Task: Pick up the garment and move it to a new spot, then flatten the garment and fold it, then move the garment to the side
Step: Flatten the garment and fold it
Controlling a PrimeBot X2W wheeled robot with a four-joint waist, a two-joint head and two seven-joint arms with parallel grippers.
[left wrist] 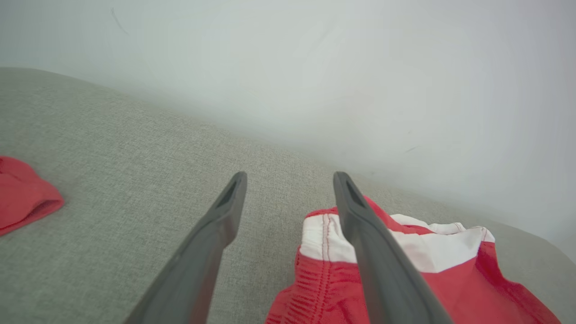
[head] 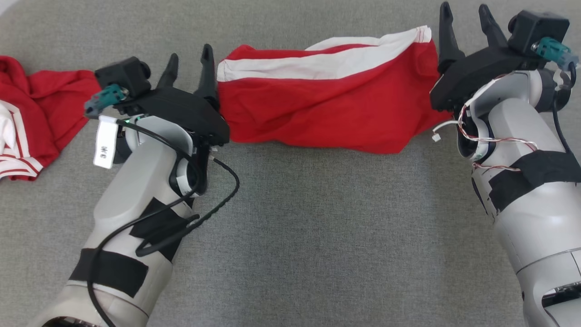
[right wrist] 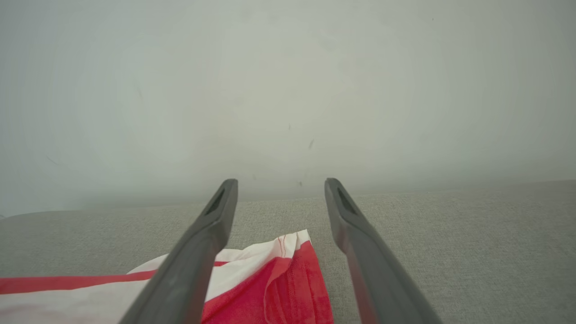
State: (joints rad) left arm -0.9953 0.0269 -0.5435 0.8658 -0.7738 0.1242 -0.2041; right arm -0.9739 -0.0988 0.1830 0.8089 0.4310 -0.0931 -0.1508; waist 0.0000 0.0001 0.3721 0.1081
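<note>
The garment (head: 327,100), red with a broad white band, lies folded in a long strip across the far middle of the grey cloth surface (head: 317,236). My left gripper (head: 188,56) stands open at the strip's left end, its right finger (left wrist: 369,234) crossing over the white band of the garment (left wrist: 450,274) with nothing between the fingers. At the strip's right end my right gripper (head: 467,16) is open too. In the right wrist view the garment (right wrist: 279,279) has its corner below the gap of the right gripper (right wrist: 281,184), not held.
A second red and white garment (head: 32,113) lies crumpled at the left edge of the surface; its red hem (left wrist: 22,193) shows at the left of the left wrist view. A pale wall (right wrist: 288,90) rises just behind the surface's far edge.
</note>
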